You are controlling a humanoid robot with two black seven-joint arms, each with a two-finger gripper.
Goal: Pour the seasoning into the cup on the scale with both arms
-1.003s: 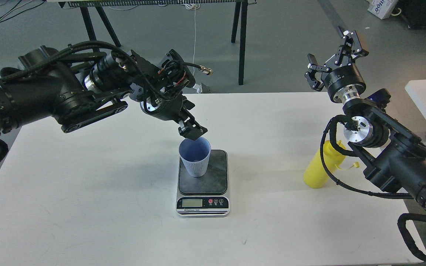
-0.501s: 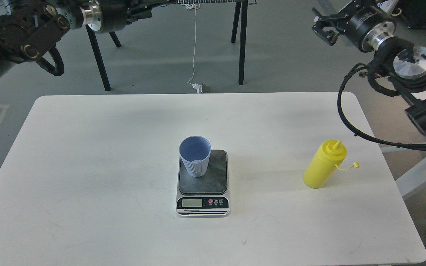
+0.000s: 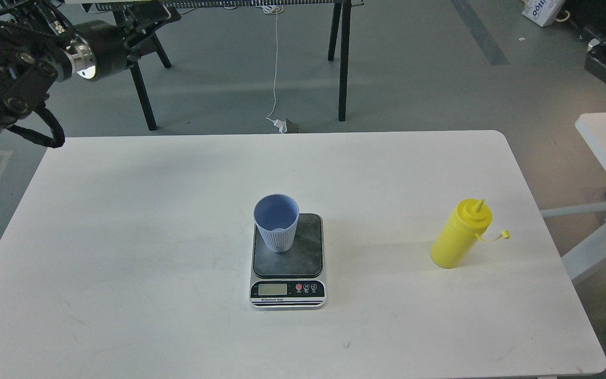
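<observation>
Nearby, black table legs [image 3: 343, 58] beyond table [image 3: 124, 221].

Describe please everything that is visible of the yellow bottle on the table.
The yellow squeeze bottle looks like smooth, opaque plastic. It has a round body, a domed top and a pointed nozzle; a small cap hangs to its right on a thin tether, so the nozzle is uncapped. It stands upright on the white table, near the right edge, apart from the scale. Only the table touches it.

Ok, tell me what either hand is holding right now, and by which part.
Nothing is held. The seasoning bottle stands alone on the table, and the cup sits untouched on the scale.
</observation>
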